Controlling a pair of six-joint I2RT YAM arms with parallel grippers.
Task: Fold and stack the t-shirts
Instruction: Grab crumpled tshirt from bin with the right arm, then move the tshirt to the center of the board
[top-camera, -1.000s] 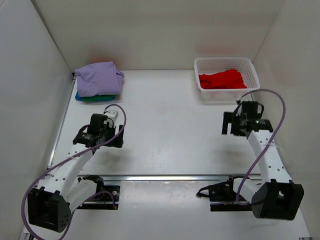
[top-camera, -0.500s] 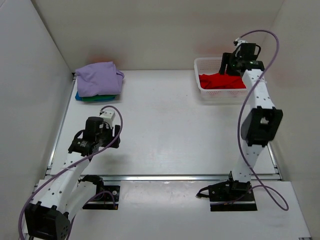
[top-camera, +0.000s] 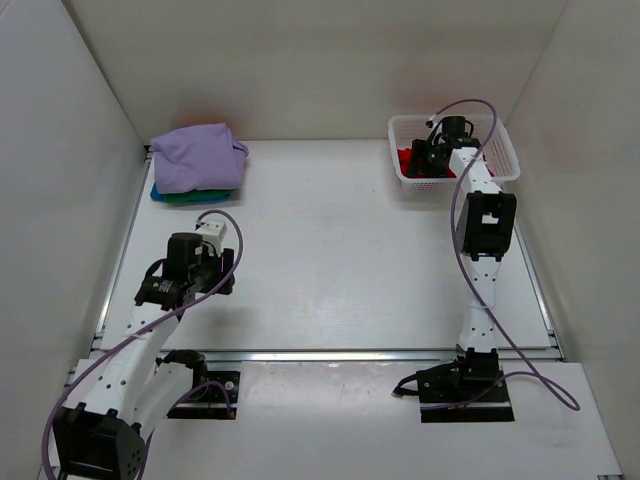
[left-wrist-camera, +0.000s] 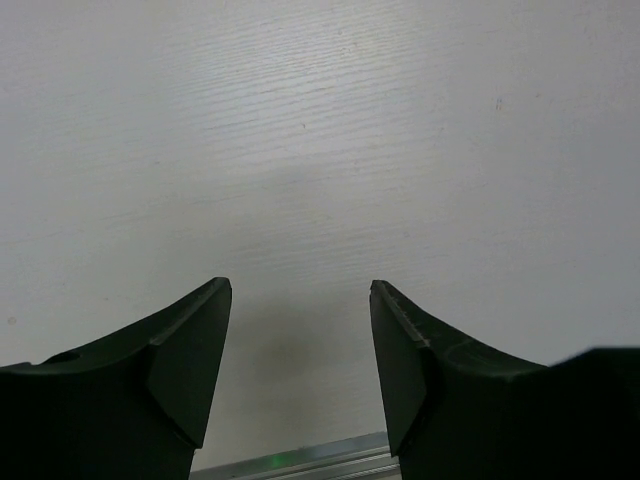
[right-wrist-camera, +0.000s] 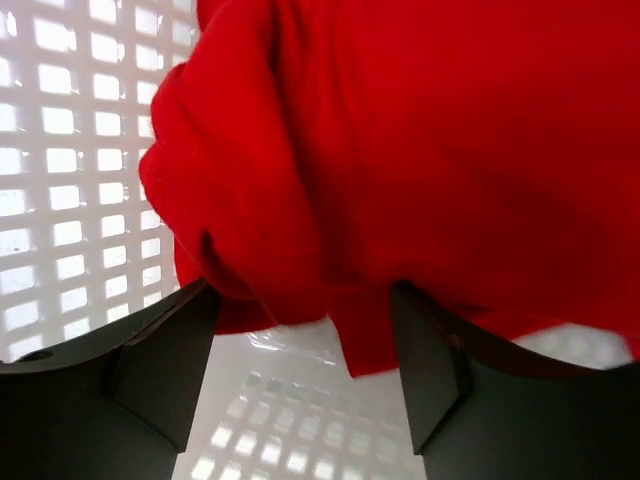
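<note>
A crumpled bright red t-shirt (right-wrist-camera: 400, 150) lies in the white mesh basket (top-camera: 500, 150) at the back right. My right gripper (top-camera: 425, 158) reaches into the basket, open, its fingers (right-wrist-camera: 160, 360) on either side of the shirt's near edge; the right wrist view shows the jaws apart, gripping nothing. A folded lavender t-shirt (top-camera: 197, 157) lies on top of teal-blue and green ones (top-camera: 185, 196) at the back left. My left gripper (left-wrist-camera: 300, 330) is open and empty above bare table, left of centre (top-camera: 190, 270).
White walls enclose the table on three sides. A metal rail (top-camera: 330, 354) runs along the table's near edge, past the arm bases. The basket's mesh wall (right-wrist-camera: 70, 150) is close around the right gripper.
The right arm has swung from the table's right side up and over, then down into the basket onto the red shirt. The left arm has barely moved.
</note>
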